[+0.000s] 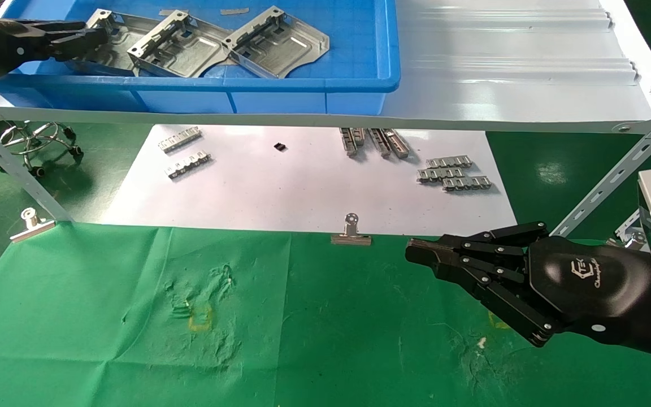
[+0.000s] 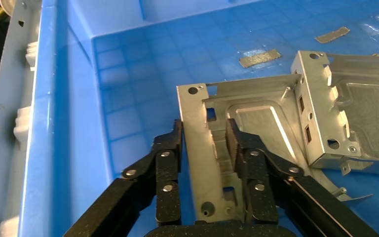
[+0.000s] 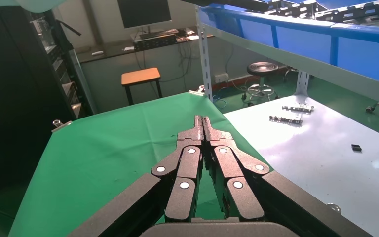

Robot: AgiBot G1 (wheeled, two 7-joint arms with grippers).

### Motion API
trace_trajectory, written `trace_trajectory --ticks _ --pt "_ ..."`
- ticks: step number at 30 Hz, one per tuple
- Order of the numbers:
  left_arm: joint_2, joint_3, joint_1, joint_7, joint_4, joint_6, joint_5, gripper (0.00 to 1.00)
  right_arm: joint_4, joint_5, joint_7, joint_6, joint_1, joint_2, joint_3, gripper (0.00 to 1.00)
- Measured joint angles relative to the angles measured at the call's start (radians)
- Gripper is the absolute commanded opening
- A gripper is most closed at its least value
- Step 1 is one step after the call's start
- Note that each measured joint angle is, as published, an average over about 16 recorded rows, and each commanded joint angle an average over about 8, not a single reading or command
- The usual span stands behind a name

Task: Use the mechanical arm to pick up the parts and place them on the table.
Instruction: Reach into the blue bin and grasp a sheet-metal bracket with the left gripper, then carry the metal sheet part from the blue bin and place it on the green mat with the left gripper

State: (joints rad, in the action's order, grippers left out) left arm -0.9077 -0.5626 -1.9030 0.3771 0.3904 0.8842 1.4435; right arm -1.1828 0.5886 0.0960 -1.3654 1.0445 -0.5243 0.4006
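Note:
Three silver parts lie overlapping in a blue bin (image 1: 303, 85) on the white shelf: one at the left (image 1: 119, 53), one in the middle (image 1: 181, 48), one at the right (image 1: 280, 45). My left gripper (image 1: 102, 35) reaches into the bin from the left. In the left wrist view it (image 2: 205, 131) straddles the folded slotted edge of the left part (image 2: 256, 116), a finger on each side, still closing; a second part (image 2: 360, 108) overlaps it. My right gripper (image 1: 410, 249) hovers shut and empty over the green table (image 1: 303, 316), with its jaws (image 3: 203, 121) together.
White paper (image 1: 303, 181) beyond the cloth carries small toothed strips (image 1: 454, 173) (image 1: 181, 138). Binder clips (image 1: 351, 233) (image 1: 31, 225) hold the cloth's far edge. Slanted shelf struts (image 1: 20, 175) (image 1: 613, 175) stand at both sides. A stool base (image 1: 37, 138) is at far left.

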Motion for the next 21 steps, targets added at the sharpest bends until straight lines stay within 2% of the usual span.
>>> trace_trajectory --ticks 21 --pt "0.005 0.025 -0.001 -0.042 0.023 -0.022 -0.030 0.00 0.000 0.000 0.000 0.000 0.000 0.000 0.000 0.00"
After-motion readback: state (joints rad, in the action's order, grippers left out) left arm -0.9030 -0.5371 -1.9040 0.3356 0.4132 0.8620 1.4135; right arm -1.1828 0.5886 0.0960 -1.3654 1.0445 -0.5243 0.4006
